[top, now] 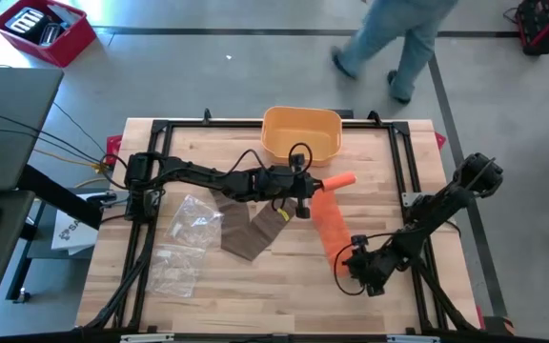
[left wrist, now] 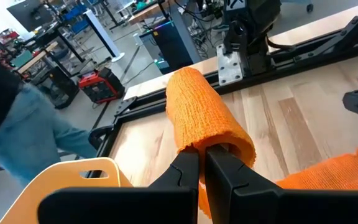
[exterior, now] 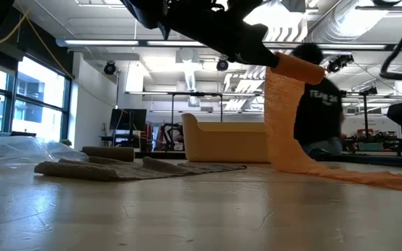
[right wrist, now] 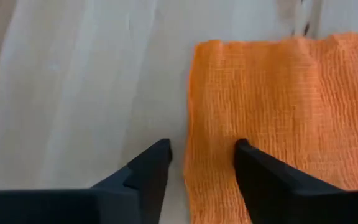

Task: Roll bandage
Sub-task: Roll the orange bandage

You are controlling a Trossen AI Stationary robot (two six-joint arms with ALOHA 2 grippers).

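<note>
An orange bandage is partly wound into a roll (top: 339, 180) (left wrist: 207, 118), held up over the table's middle by my left gripper (top: 318, 189) (left wrist: 202, 155), which is shut on it. From the roll the unwound strip (top: 330, 224) (exterior: 281, 125) hangs down and lies flat on the table toward the near right. My right gripper (top: 349, 259) (right wrist: 202, 149) is open low over the strip's near end, pointing steeply down. One finger stands over bare wood and the other over the cloth, either side of the strip's near edge (right wrist: 190, 124). My left gripper holds the roll by its left end (left wrist: 197, 144), pinched between the two shut fingers; the fingers hide which layers they have. The fingers come almost level from the table's left, along the roll's axis. The roll is lifted clear, its strip hanging to the table. Whether my right gripper touches the strip, I cannot tell.
A yellow bin (top: 301, 133) stands at the far edge behind the roll. A brown bandage (top: 251, 233) lies spread left of the strip, and a clear plastic bag (top: 184, 243) lies farther left. A person (top: 398, 43) walks beyond the far edge.
</note>
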